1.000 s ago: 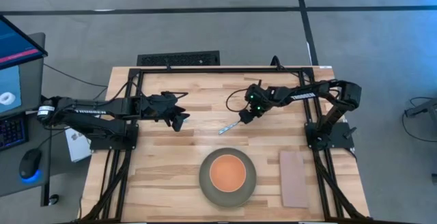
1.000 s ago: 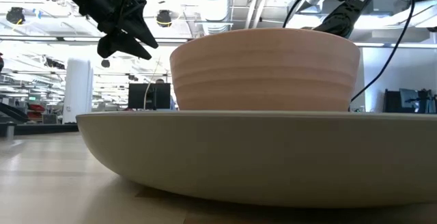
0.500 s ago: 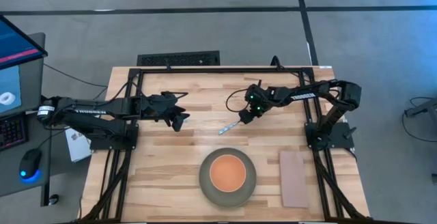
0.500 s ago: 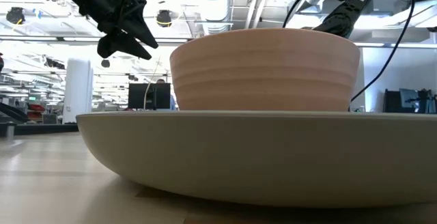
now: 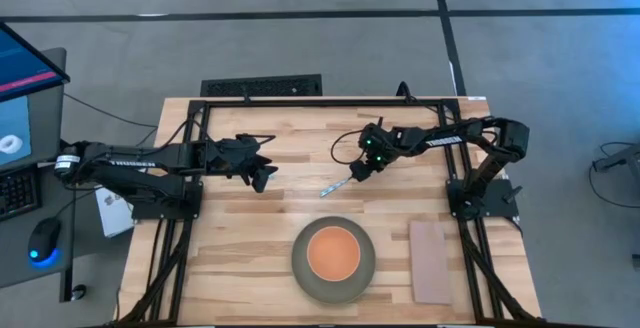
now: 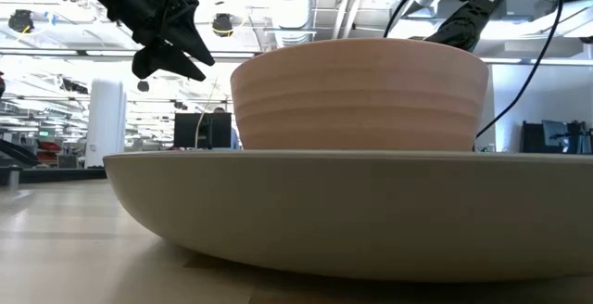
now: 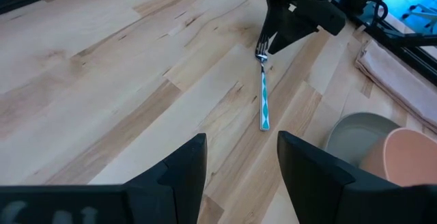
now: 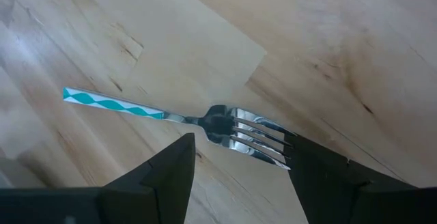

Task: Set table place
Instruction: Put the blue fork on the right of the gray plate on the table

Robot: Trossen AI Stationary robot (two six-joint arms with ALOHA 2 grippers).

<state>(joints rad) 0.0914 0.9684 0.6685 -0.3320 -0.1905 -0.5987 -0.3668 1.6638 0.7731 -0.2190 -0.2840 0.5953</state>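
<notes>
Plate (image 5: 334, 278) with the orange bowl (image 5: 333, 253) in it sat by the table's (image 5: 240, 258) near edge, the napkin (image 5: 431, 261) just beside on the right; bare planks lay open to the left. Mid-table lay the fork (image 5: 334, 187), silver tines, teal-and-white patterned handle. Right gripper (image 5: 357, 171) stood open, its fingers (image 8: 157, 183) straddling the tines without gripping. Left gripper (image 5: 264, 178) hovered open and empty, well apart.

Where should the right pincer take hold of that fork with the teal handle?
Grip the fork at its narrow silver neck, coming straight down, fingers either side. It lies flat on the table, and the right pincer, open, already hangs by the tines.
</notes>
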